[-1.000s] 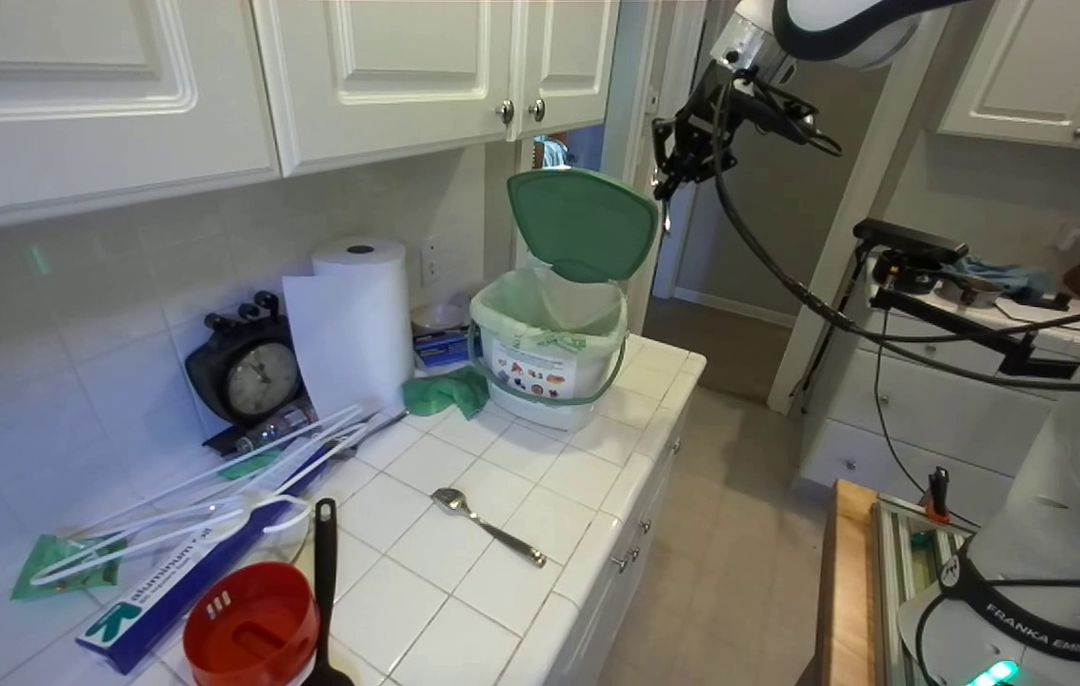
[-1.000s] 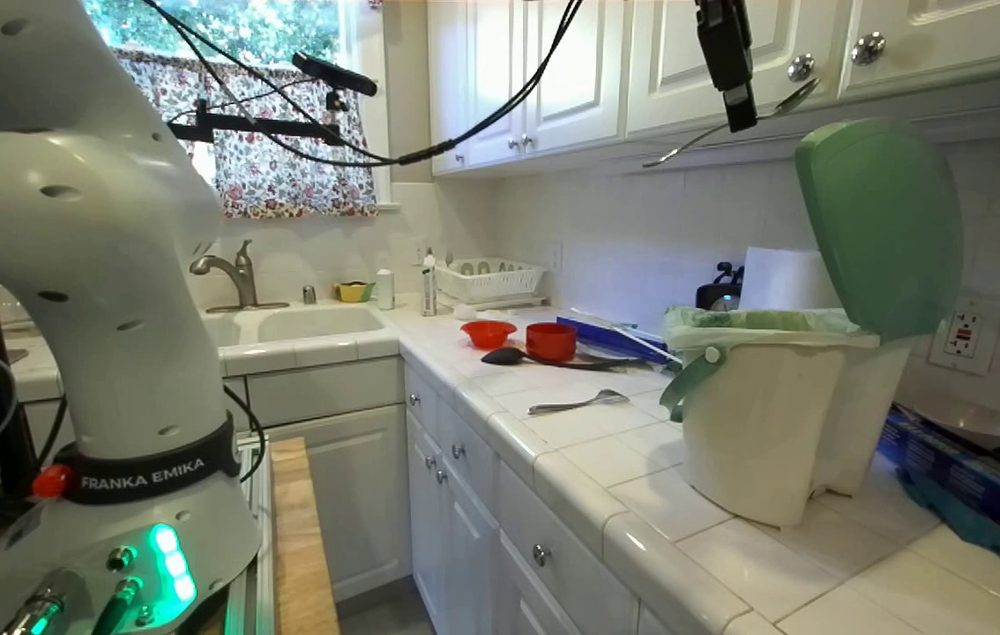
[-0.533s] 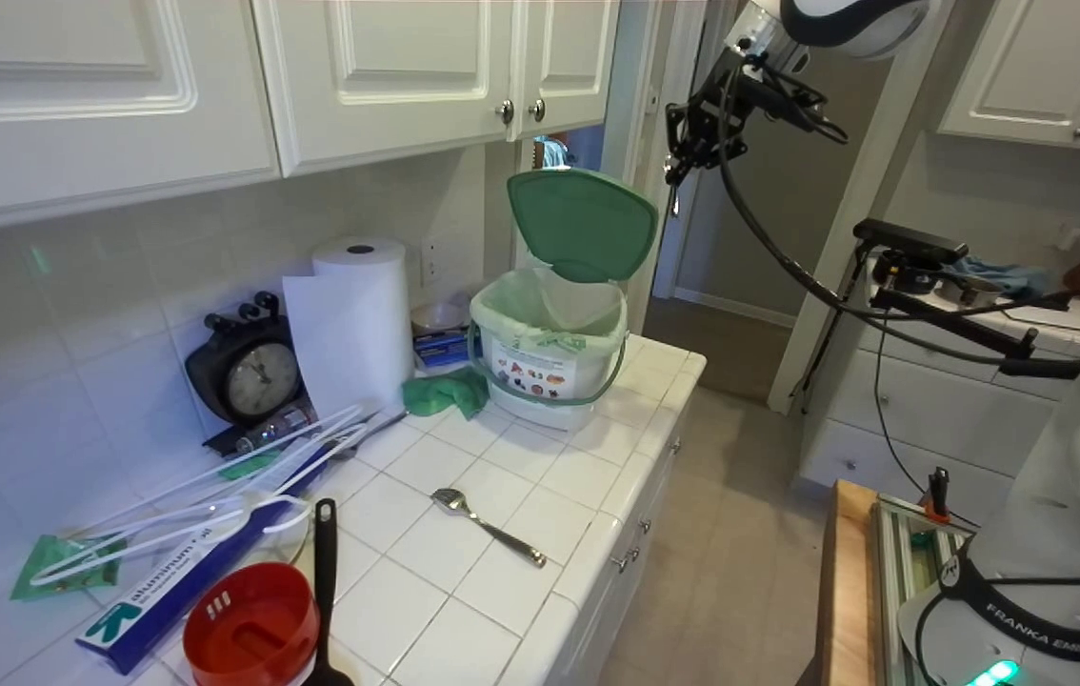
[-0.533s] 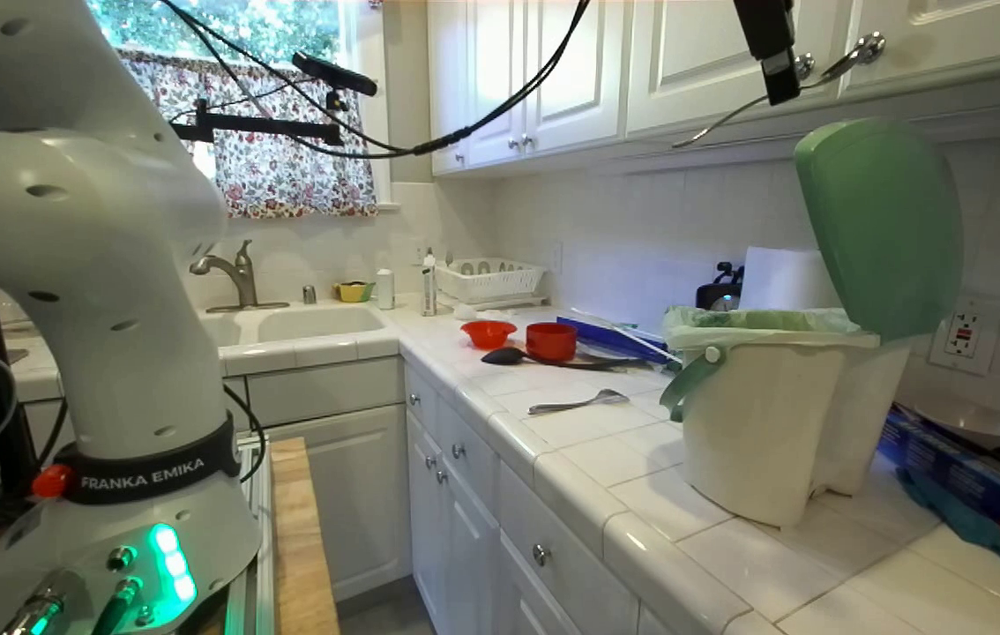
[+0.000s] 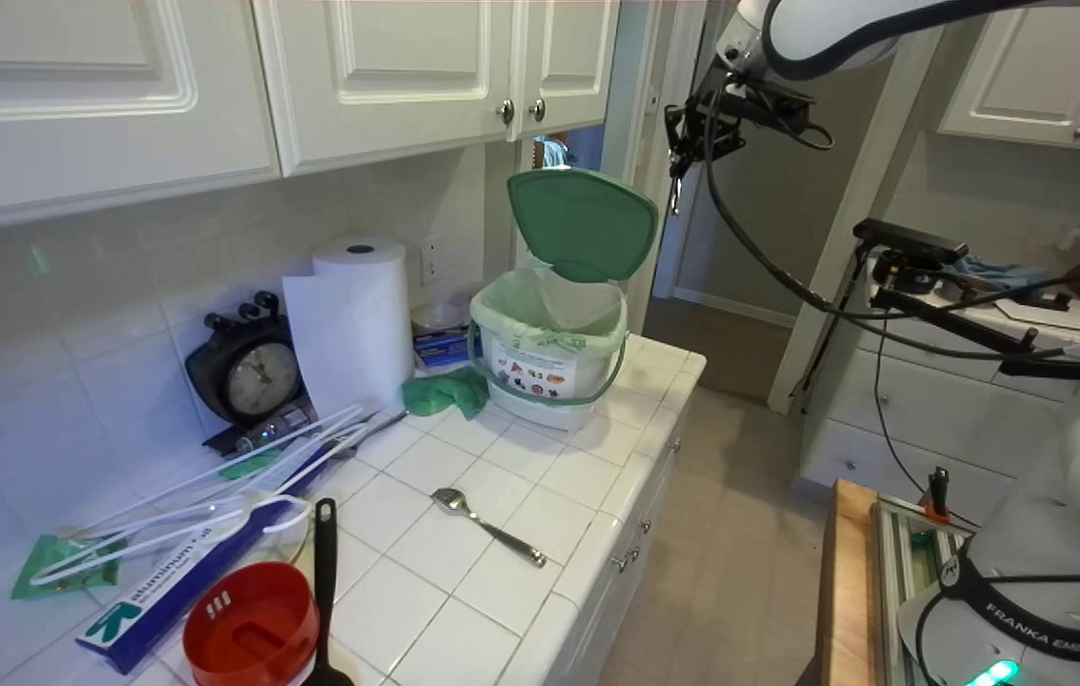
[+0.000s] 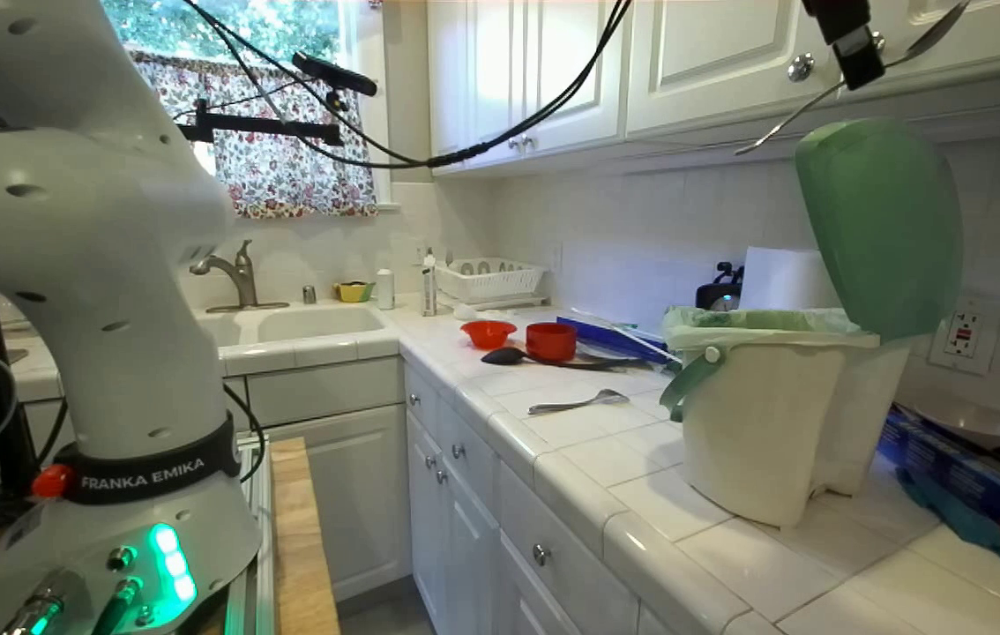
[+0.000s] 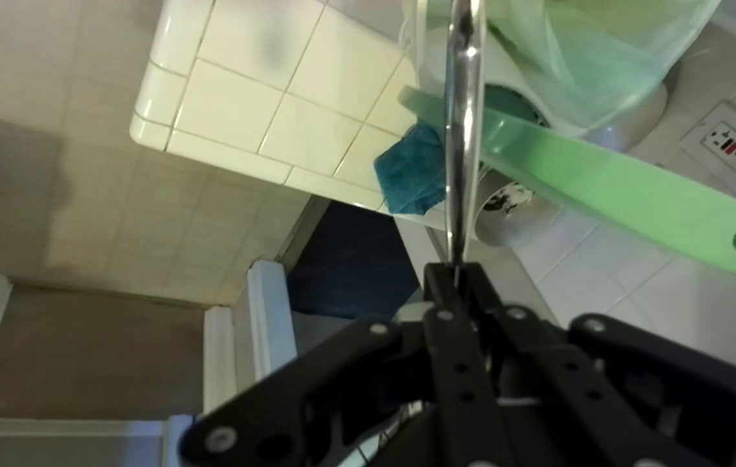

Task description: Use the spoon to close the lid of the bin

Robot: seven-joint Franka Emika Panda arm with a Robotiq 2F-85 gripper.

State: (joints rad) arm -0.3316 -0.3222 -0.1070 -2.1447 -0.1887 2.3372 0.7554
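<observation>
My gripper [image 7: 457, 271] pinches the metal spoon [image 7: 464, 130] partway along, leaving both ends free, presumably to push the upright green lid [image 6: 886, 231] onto the white bin [image 6: 756, 423].

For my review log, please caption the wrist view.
Gripper holding the metal spoon, which crosses in front of the raised green lid; bin liner at upper right.

Bin [image 5: 529, 367], cutlery [image 5: 500, 535] on tiled counter [image 5: 464, 615]
</observation>
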